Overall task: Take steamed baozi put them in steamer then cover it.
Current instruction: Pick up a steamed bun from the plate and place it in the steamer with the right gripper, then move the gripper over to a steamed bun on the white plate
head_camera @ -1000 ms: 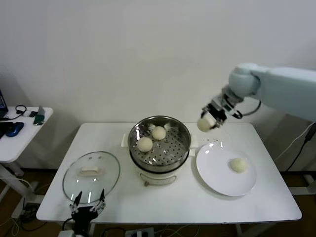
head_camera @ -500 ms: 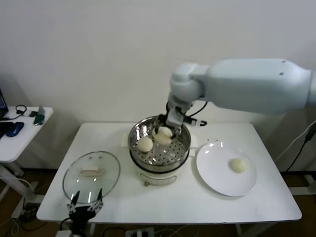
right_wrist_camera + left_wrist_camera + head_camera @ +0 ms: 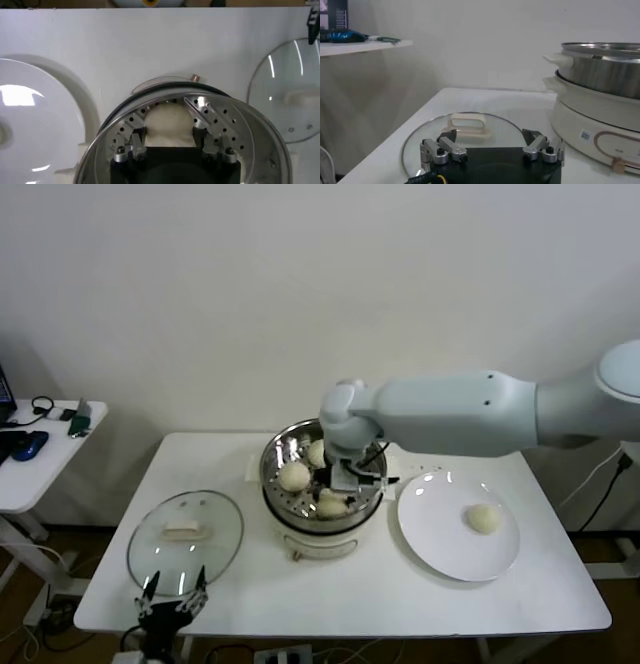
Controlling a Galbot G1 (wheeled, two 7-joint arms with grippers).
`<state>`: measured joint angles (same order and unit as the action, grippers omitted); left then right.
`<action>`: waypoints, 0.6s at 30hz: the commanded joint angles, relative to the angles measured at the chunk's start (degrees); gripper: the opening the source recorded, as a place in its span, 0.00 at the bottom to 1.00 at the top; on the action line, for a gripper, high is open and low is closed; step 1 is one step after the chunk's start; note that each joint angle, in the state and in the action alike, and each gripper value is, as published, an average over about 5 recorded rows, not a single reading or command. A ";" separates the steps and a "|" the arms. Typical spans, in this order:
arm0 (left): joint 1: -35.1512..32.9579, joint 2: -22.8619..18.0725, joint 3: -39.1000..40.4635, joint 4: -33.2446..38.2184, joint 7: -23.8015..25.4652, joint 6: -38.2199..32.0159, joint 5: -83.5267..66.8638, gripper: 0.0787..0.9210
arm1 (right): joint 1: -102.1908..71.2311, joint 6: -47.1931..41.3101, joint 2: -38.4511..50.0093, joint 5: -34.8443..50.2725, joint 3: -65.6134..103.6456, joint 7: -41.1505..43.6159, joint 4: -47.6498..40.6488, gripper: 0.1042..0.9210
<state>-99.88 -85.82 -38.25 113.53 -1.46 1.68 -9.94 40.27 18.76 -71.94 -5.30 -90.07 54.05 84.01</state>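
Note:
The steamer (image 3: 372, 452) stands mid-table on its cream base. Two baozi (image 3: 293, 476) (image 3: 318, 452) lie on its perforated tray. My right gripper (image 3: 340, 492) reaches down into the pot and is opening around a third baozi (image 3: 332, 507) at the tray's near side. In the right wrist view this baozi (image 3: 169, 117) sits between the fingers (image 3: 138, 136) of that gripper (image 3: 169, 131). A fourth baozi (image 3: 483, 518) lies on the white plate (image 3: 440, 544). The glass cover (image 3: 185, 539) lies flat at the left. My left gripper (image 3: 172, 604) is open at the front edge, just before the cover (image 3: 470, 127).
A side table (image 3: 40, 474) with small items stands off the left end. The steamer's base (image 3: 600, 120) rises beside the cover in the left wrist view. The plate (image 3: 30, 115) and cover (image 3: 292, 90) flank the steamer in the right wrist view.
My right arm carried a baozi from above the plate leftward over the steamer, then lowered it to the tray's near side. The left arm has not moved.

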 commanded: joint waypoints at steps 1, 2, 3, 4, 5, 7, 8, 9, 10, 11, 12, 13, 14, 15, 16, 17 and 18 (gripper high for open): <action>-0.03 0.00 -0.06 -0.14 -0.13 -0.04 -0.02 0.88 | -3.71 0.97 -1.37 -3.08 0.77 -1.82 -2.85 0.69; -0.03 0.00 -0.05 -0.07 -0.15 -0.02 -0.01 0.88 | -3.09 1.22 -1.21 -2.60 0.88 -1.79 -2.89 0.71; -0.04 -0.01 -0.04 0.00 -0.15 0.00 0.00 0.88 | -2.37 1.46 -0.98 -2.07 0.97 -1.75 -2.88 0.74; -0.05 -0.01 -0.03 0.08 -0.15 0.02 0.02 0.88 | -1.41 1.74 -0.56 -1.17 1.14 -1.61 -2.91 0.77; -0.06 -0.02 -0.02 0.16 -0.15 0.04 0.03 0.88 | -0.22 2.00 -0.07 -0.08 1.36 -1.35 -3.00 0.80; -0.07 -0.04 0.00 0.29 -0.14 0.07 0.04 0.88 | 2.87 2.58 1.28 3.33 1.72 -0.03 -3.66 0.85; -0.09 -0.04 0.03 0.36 -0.13 0.09 0.06 0.88 | 5.00 2.87 2.12 6.23 1.68 1.26 -4.38 0.86; -0.12 -0.04 0.07 0.44 -0.13 0.10 0.08 0.88 | 7.30 3.06 2.92 9.09 1.22 2.67 -5.19 0.87; -0.14 -0.02 0.13 0.49 -0.12 0.09 0.12 0.88 | 10.13 2.91 3.94 13.19 0.22 4.25 -6.24 0.88; -0.17 0.01 0.21 0.53 -0.12 0.04 0.21 0.88 | 12.72 2.48 5.04 17.61 -0.99 5.81 -7.23 0.88; -0.20 0.06 0.31 0.55 -0.12 -0.01 0.30 0.88 | 15.37 1.23 6.61 23.17 -2.36 7.90 -8.39 0.88; -0.22 0.15 0.40 0.52 -0.12 -0.09 0.39 0.88 | 17.62 -0.54 8.39 28.29 -3.88 9.67 -9.37 0.88; -0.22 0.25 0.48 0.47 -0.13 -0.16 0.47 0.88 | 19.68 -2.85 10.47 33.85 -5.44 11.27 -10.30 0.88; -0.21 0.34 0.55 0.43 -0.13 -0.22 0.53 0.88 | 21.14 -5.27 12.69 38.47 -6.92 12.58 -11.03 0.88; -0.16 0.43 0.59 0.40 -0.13 -0.25 0.53 0.88 | 22.42 -7.77 15.17 42.35 -8.61 13.63 -11.65 0.88; -0.10 0.52 0.62 0.37 -0.14 -0.27 0.50 0.88 | 23.46 -9.71 17.51 44.55 -10.56 13.95 -11.83 0.88; -0.03 0.54 0.64 0.39 -0.13 -0.27 0.47 0.88 | 24.44 -11.40 19.88 46.03 -12.88 13.89 -11.63 0.88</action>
<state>-99.95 -85.53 -37.66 114.04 -1.61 1.54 -9.51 52.48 16.40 -63.93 14.85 -93.97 60.60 76.84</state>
